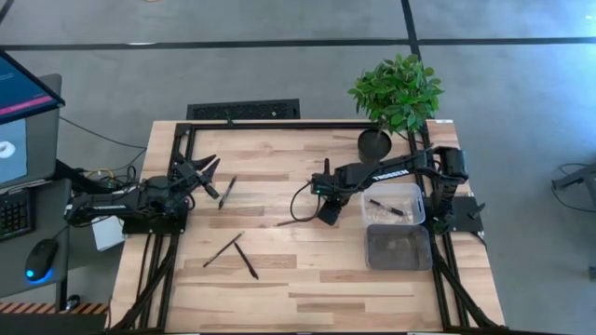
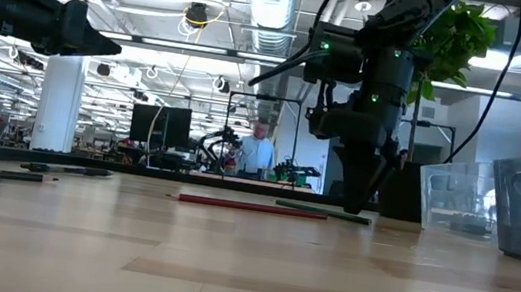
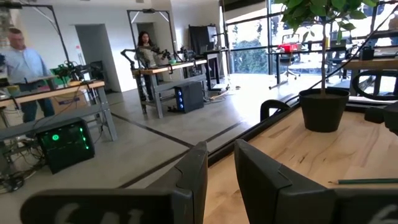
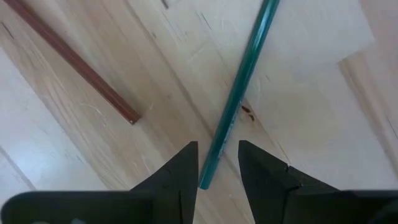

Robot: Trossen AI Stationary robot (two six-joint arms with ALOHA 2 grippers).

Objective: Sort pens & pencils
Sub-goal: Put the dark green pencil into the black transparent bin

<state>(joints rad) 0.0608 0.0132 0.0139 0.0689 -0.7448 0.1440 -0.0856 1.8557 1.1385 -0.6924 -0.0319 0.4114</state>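
Note:
My right gripper (image 1: pixel 328 216) points down at the table's middle, open. In the right wrist view its fingertips (image 4: pixel 218 144) stand on either side of the near end of a green pencil (image 4: pixel 239 93) that lies flat on the wood, with a small gap on each side. A reddish-brown pencil (image 4: pixel 74 62) lies flat close by (image 1: pixel 289 222). One dark pen (image 1: pixel 226 191) lies just past my left gripper (image 1: pixel 209 172), which hovers open above the table's left side. Another dark pen and a dark pencil lie flat nearer the front edge.
A clear bin (image 1: pixel 396 205) holding a dark pen and a darker bin (image 1: pixel 399 247) stand at the table's right. A potted plant (image 1: pixel 377 141) stands at the far right corner. A black frame (image 1: pixel 270 125) runs along the far edge. People stand in the room beyond the table.

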